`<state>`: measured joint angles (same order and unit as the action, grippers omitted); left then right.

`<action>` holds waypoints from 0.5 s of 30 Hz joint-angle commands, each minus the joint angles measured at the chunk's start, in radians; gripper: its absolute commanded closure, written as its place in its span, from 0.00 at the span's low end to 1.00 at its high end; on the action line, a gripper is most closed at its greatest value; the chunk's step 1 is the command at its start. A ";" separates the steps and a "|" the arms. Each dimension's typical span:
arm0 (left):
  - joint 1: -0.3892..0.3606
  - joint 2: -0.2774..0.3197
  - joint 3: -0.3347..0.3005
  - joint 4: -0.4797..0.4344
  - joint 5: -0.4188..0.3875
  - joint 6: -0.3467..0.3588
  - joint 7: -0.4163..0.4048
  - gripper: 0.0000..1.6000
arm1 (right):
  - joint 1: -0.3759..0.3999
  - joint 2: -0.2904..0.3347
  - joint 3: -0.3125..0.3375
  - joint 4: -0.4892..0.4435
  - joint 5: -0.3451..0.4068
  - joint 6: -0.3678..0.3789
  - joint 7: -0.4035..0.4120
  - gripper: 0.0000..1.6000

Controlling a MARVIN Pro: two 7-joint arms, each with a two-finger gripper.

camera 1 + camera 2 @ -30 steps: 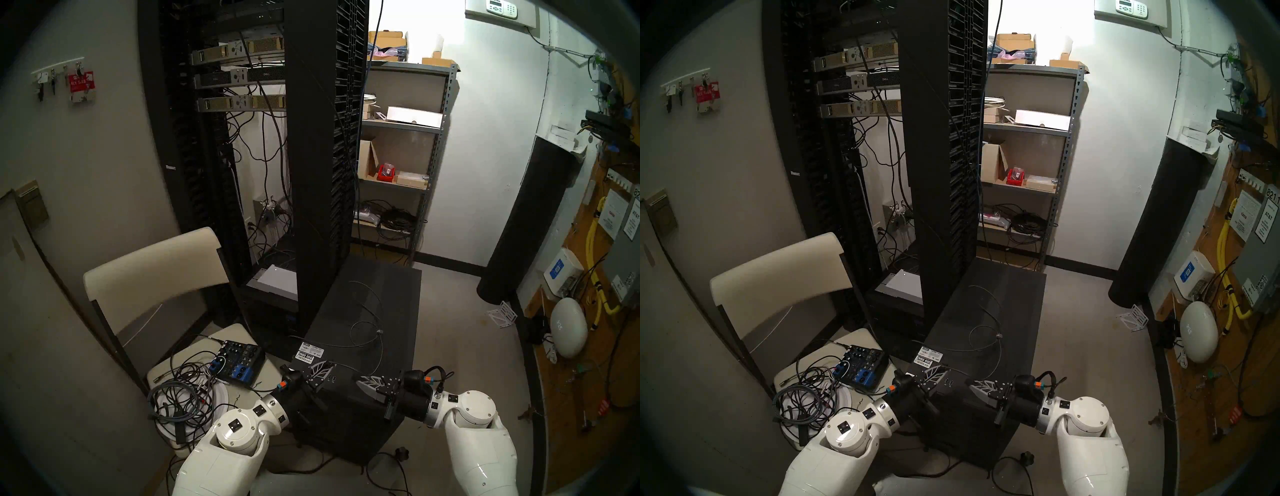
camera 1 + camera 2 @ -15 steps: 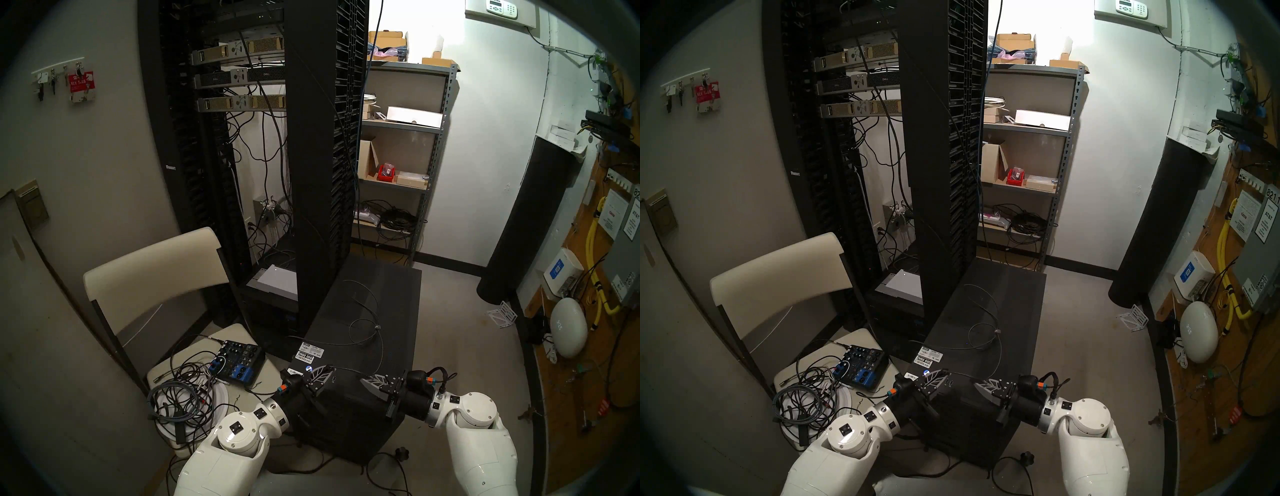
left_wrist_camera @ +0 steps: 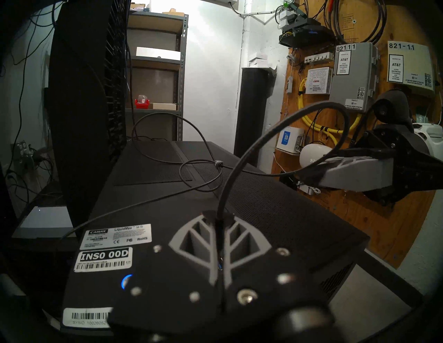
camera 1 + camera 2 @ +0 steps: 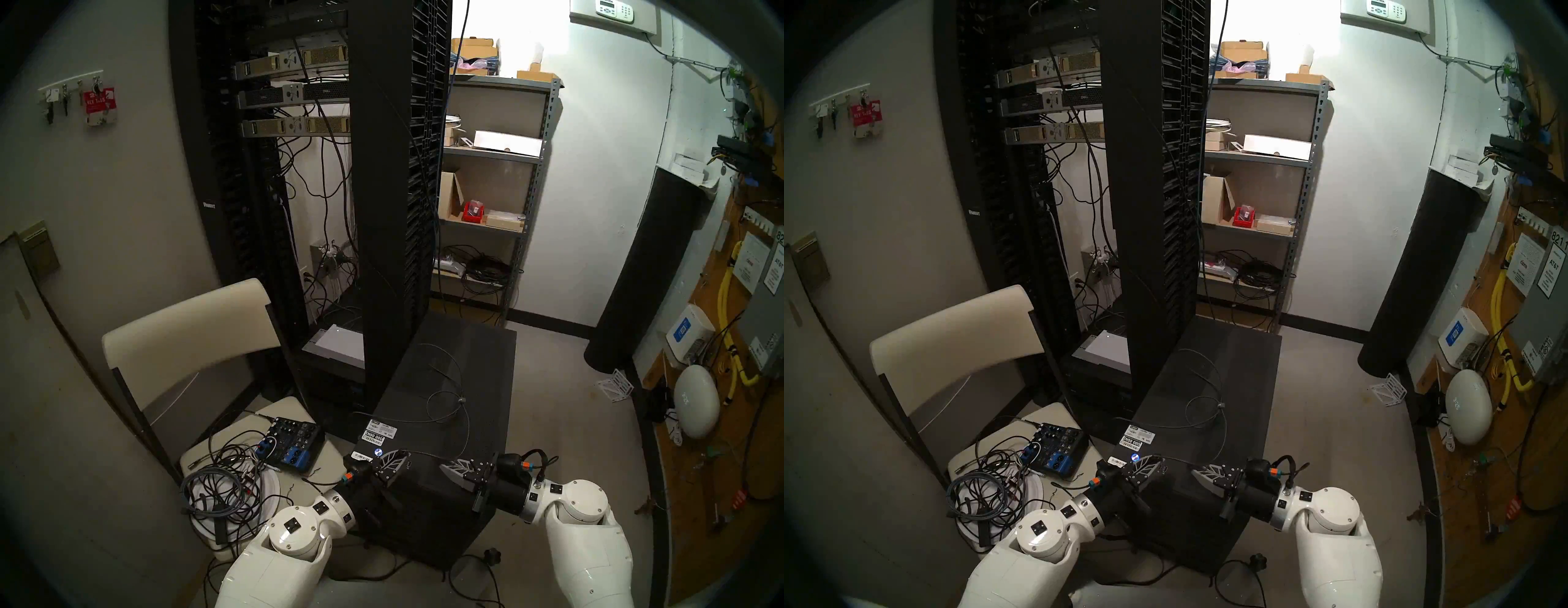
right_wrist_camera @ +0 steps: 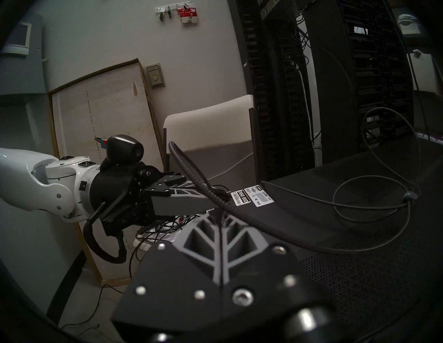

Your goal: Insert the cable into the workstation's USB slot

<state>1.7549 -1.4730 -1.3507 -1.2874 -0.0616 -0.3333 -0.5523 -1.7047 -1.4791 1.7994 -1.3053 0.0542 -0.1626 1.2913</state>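
Both end effectors pinched the cable (image 3: 242,158): the left end effector (image 4: 396,456) near its plug, the right end effector (image 4: 452,466) at three o'clock. Light and floppy, it looped over the workstation (image 4: 475,382); I'd grip close behind the plug.

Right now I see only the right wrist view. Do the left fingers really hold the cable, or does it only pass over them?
Observer: The left wrist view shows the left fingers shut on the cable, which rises from between their tips.
Operator: Where is the USB slot? I cannot find it.
Observer: In the head view one USB slot shows just right of those tips, near the front edge of the workstation top.
Operator: Is there a landmark on the other side?
Observer: The blue-lit button glows just left of the fingers.
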 commanded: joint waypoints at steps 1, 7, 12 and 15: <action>0.014 -0.001 0.004 -0.052 -0.005 0.034 -0.002 1.00 | 0.014 -0.008 0.001 -0.010 0.012 0.004 0.003 1.00; 0.038 0.013 0.006 -0.111 -0.014 0.082 -0.010 1.00 | 0.016 -0.010 0.003 -0.009 0.011 0.006 0.006 1.00; 0.052 0.010 0.005 -0.119 -0.005 0.081 0.010 1.00 | 0.016 -0.014 0.006 -0.007 0.014 0.007 0.009 1.00; 0.055 0.002 0.005 -0.116 0.001 0.077 0.028 1.00 | 0.016 -0.016 0.009 -0.006 0.013 0.006 0.009 1.00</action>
<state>1.7969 -1.4624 -1.3436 -1.3697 -0.0710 -0.2470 -0.5497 -1.6998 -1.4851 1.8050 -1.3041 0.0541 -0.1521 1.3006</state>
